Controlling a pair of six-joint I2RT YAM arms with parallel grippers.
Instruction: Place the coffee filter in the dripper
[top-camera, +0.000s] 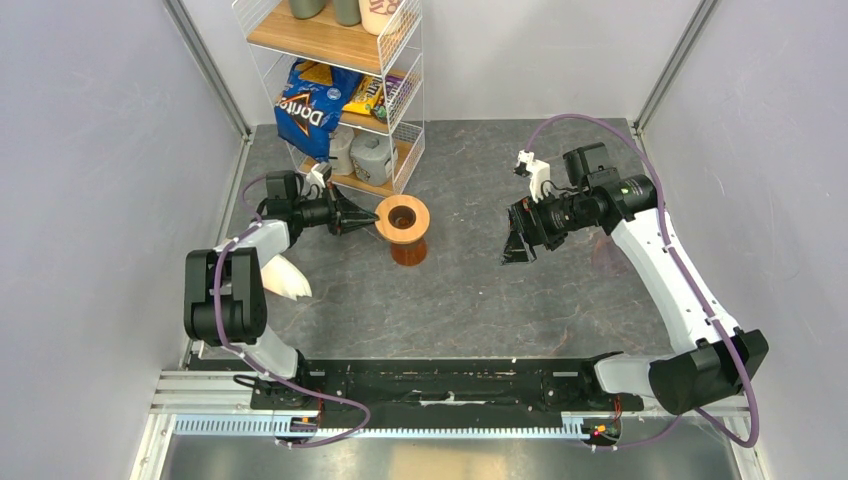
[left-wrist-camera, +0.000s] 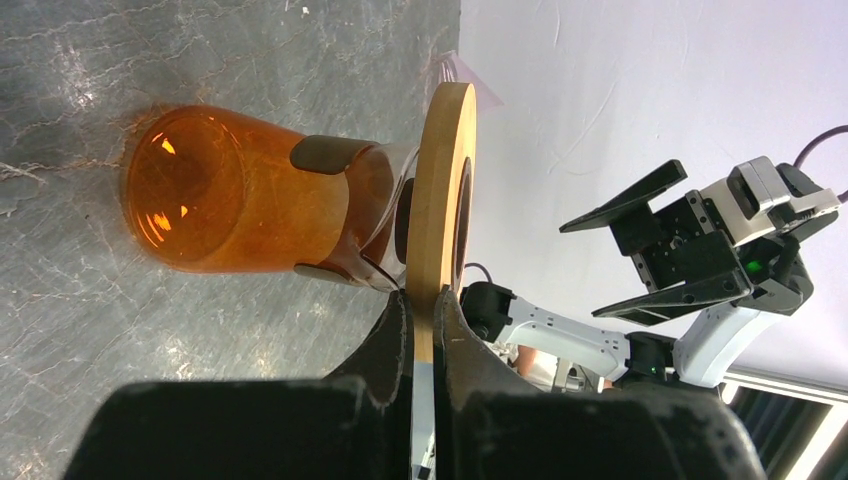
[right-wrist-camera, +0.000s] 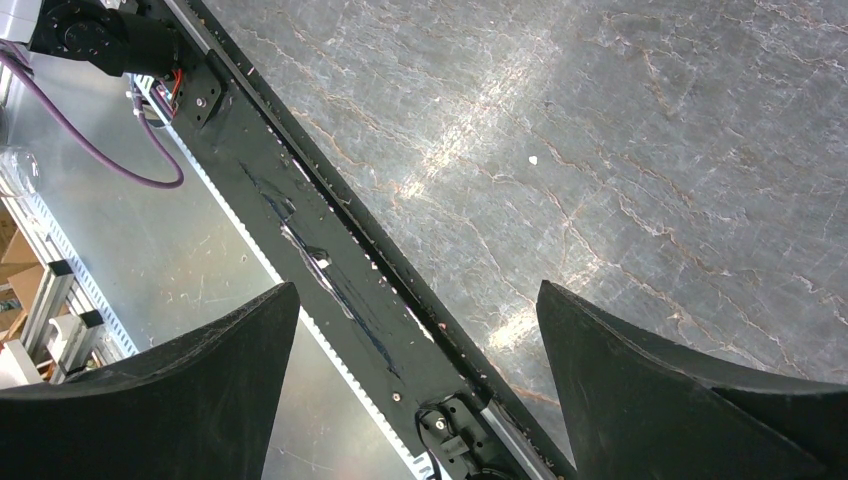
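Left gripper (top-camera: 366, 222) jaws were clamped on dripper (top-camera: 421, 222) rim, centre-left of top view, on worktop (top-camera: 470, 290). Right gripper (top-camera: 520, 240) jaws were apart, empty. No filter was held. Next move probably needs one peeled off pile (top-camera: 284, 277), lower left.

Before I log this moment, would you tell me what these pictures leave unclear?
Top view: white filter paper lies half under the left arm; single sheet or pile, cannot tell.
Left wrist view: dripper seen edge-on in the left hand; its inside is hidden.
Top view: shelf jars cut by upper edge.
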